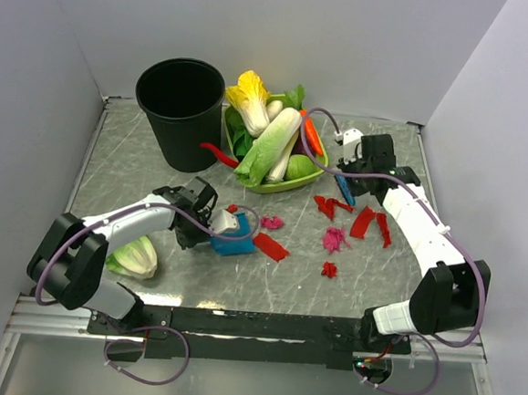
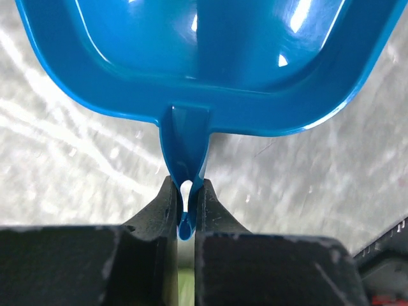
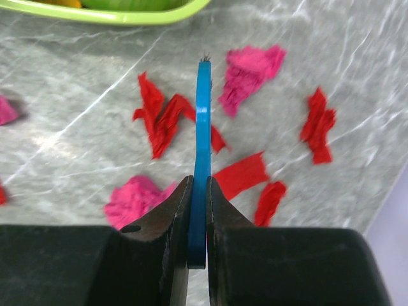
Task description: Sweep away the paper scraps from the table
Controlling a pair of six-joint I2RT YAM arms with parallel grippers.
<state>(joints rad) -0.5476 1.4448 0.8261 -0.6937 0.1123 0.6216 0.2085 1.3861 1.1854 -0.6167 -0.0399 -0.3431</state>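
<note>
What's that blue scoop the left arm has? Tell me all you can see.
The blue dustpan is glossy moulded plastic, a shallow tray with a raised rim and a short, narrow handle tab. The left gripper has its jaws shut on that tab. The pan sits low over the table, beside a red paper strip.

Near me the grey-green marbled table (image 1: 266, 285) lies open; a black plastic bucket (image 1: 181, 113) and green vegetable tray (image 1: 283, 186) (heaped high) block the far side.

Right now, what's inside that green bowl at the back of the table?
Piled vegetables: a long pale cabbage, a yellow-tipped leafy one, an orange carrot, dark green leaves and something round and green. The pile covers the bowl's bottom, so anything underneath is hidden.
</note>
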